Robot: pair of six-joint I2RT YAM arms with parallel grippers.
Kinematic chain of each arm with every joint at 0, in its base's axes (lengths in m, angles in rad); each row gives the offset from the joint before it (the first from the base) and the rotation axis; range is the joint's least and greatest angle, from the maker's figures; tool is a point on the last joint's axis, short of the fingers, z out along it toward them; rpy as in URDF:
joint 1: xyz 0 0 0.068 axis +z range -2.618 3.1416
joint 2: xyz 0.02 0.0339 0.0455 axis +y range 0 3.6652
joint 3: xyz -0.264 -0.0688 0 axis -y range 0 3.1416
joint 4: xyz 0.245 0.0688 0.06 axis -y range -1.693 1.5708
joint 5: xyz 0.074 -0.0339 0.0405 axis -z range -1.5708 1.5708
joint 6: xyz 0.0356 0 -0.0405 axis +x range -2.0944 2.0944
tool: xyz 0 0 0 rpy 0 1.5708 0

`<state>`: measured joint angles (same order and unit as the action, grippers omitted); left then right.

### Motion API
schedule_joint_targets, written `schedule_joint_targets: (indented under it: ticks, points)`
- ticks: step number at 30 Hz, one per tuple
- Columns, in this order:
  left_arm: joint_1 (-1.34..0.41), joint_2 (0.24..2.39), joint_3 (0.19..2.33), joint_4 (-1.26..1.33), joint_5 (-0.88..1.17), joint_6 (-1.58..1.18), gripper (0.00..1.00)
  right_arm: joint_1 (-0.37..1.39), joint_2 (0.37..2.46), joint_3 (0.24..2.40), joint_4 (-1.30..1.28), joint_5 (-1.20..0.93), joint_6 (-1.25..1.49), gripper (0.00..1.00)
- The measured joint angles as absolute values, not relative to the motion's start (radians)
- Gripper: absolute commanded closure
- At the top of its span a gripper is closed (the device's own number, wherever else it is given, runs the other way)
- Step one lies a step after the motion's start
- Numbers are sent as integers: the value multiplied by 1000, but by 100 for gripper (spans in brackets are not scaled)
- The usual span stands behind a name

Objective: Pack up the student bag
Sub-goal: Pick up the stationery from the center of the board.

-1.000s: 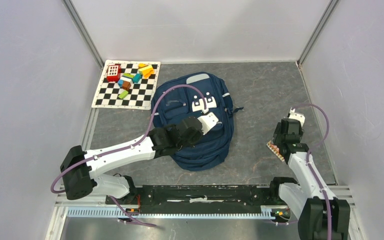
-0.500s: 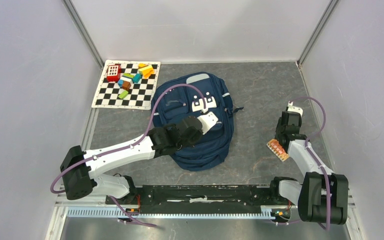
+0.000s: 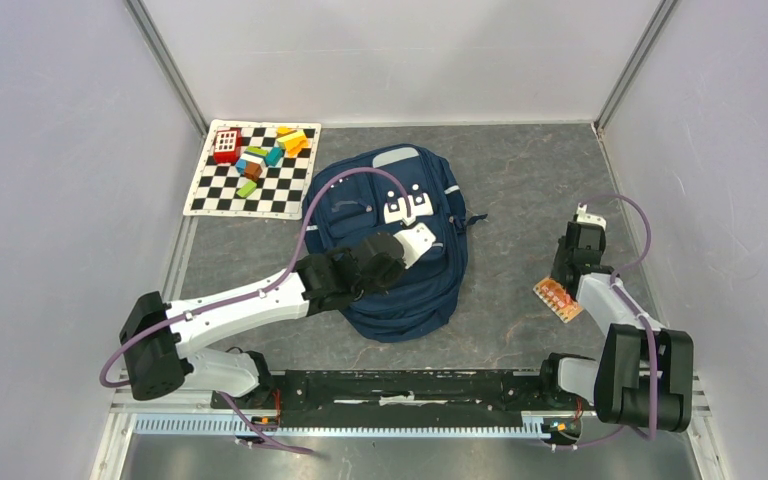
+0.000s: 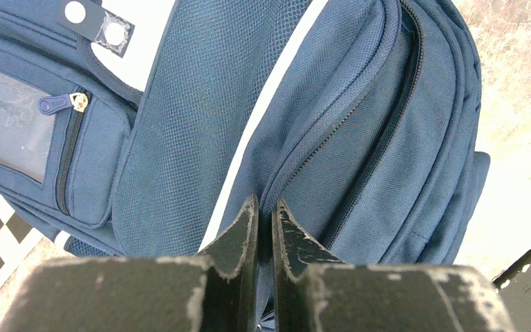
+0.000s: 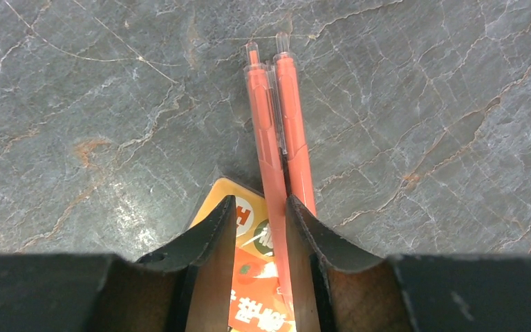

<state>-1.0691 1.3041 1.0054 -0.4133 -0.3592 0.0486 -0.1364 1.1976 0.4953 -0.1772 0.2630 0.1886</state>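
Observation:
The student bag (image 3: 390, 250), navy blue with grey stripes, lies flat mid-table. My left gripper (image 3: 422, 242) holds it near the middle. In the left wrist view the bag (image 4: 359, 124) fills the picture, and the left gripper (image 4: 263, 204) is shut on a fold of its fabric beside a zip line. By the right wall my right gripper (image 3: 566, 282) points down over an orange printed packet (image 3: 558, 299). In the right wrist view the gripper (image 5: 261, 204) stands open with a narrow gap. One of two orange pens (image 5: 263, 117) runs between its fingers over the packet (image 5: 252, 277), the other pen (image 5: 296, 124) just outside.
A checkered mat (image 3: 210, 195) at the back left carries several coloured blocks (image 3: 260, 158) and a red toy (image 3: 226, 145). Grey walls close in both sides. The arms' black rail (image 3: 390, 385) runs along the near edge.
The right arm has shifted a little and uncovered more of the orange packet. Its jaws have narrowed. The left arm and the bag have not moved.

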Motion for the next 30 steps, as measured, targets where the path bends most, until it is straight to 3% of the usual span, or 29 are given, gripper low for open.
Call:
schedule_joint_targets:
  ticks: [10,19,30]
  points:
    - [-1068,1264,991,-405,-368,49,98,-153,1228,495,-161,255,179,68]
    - [-1068,1248,987,-402,-387,49,98,-154,1248,498,-126,215,174,100]
    - [-1036,1180,951,-371,-335,41,98,-157,1143,501,-175,76,163,100]
